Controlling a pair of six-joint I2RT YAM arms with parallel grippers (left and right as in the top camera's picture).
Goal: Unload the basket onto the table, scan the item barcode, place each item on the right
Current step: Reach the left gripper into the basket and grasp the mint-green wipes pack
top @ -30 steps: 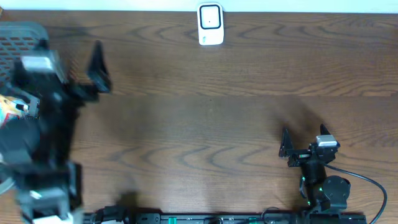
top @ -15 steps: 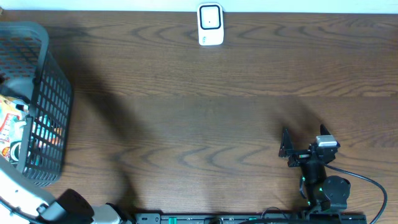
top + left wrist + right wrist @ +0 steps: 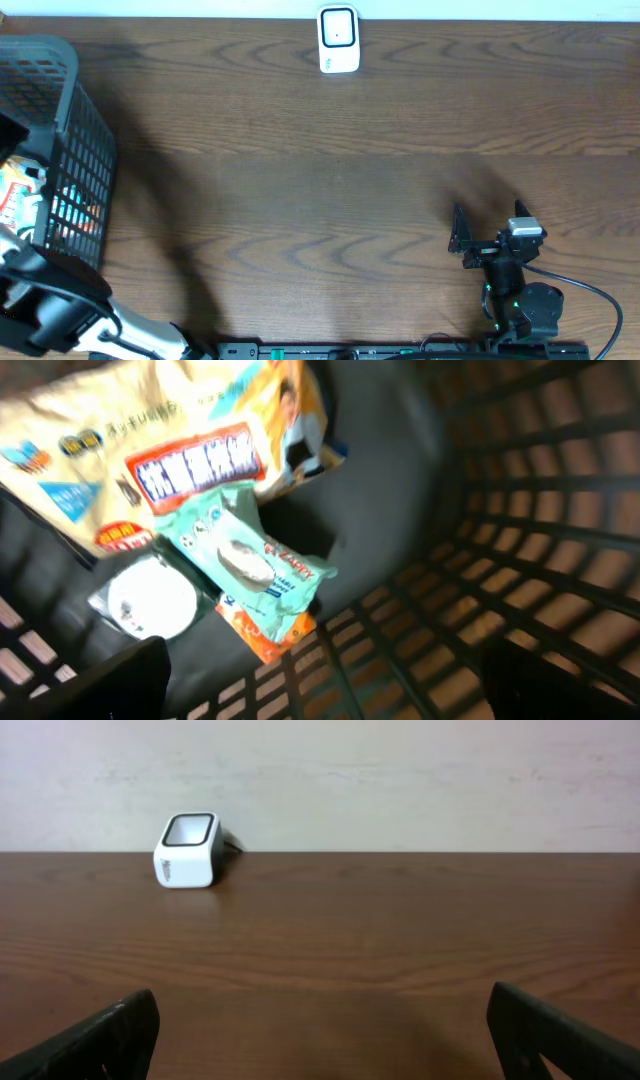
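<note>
Overhead first: dark mesh basket (image 3: 70,130) sits at the left edge of the desk (image 3: 300,200), with colourful packets showing through its side. The left arm (image 3: 55,310) reaches in over its near end. The white scanner (image 3: 339,40) stands at the far edge, mid-desk, well apart from the basket. The right arm (image 3: 515,280) is parked front right, right jaws spread wide with nothing between them.

Left wrist view now, looking down into the basket. The left jaws are spread wide too, tips at the bottom corners, hovering above the goods and touching none. On the basket floor lie a cream pouch (image 3: 170,460) with a red label and a teal packet (image 3: 250,560) resting on an orange packet (image 3: 265,632). A white round lid (image 3: 150,600) lies just beside them. It's blurred, and no barcode can be made out.

The teal packet looks the handiest item, since it's topmost and uncovered. My read is that it's light, soft, glossy film, so it will crumple and could slip. Pinch it across its narrow width or at a sealed end, not by a loose corner.

Right wrist view: the scanner stands alone on bare desk, its dark window tilted upward. The right jaws' tips sit at both lower corners, released and empty.
</note>
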